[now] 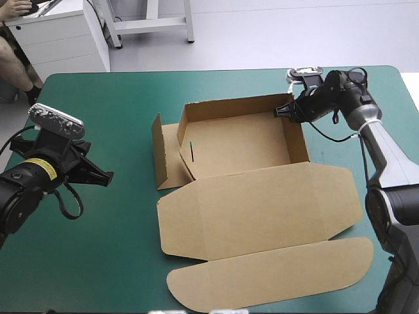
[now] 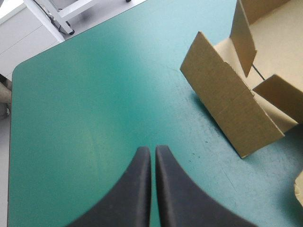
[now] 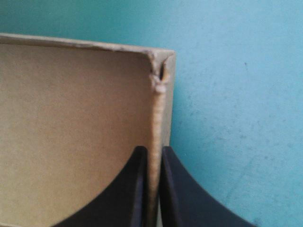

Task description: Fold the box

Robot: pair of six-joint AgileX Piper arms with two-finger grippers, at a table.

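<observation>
1. Grip: your right gripper is pinched on the top edge of the box's right wall, one black finger inside and one outside, just short of the far right corner.
2. That corner already looks crushed and slightly split. A sideways or twisting pull from here could tear it or bend the wall outward.
3. Nothing pins the tray down, so a pull could also drag the whole box across the teal-green cover.
4. Your left gripper hangs with its fingers pressed together on nothing, over bare cover, well apart from the box's left side. It gives no support there.
5. The box sits right of the table's middle: far and right walls are up, but the left panel stands splayed outward and untucked, and an inner flap leans loose.
6. The lid lies flat toward the near edge, with its rounded tuck flap beyond it.
</observation>
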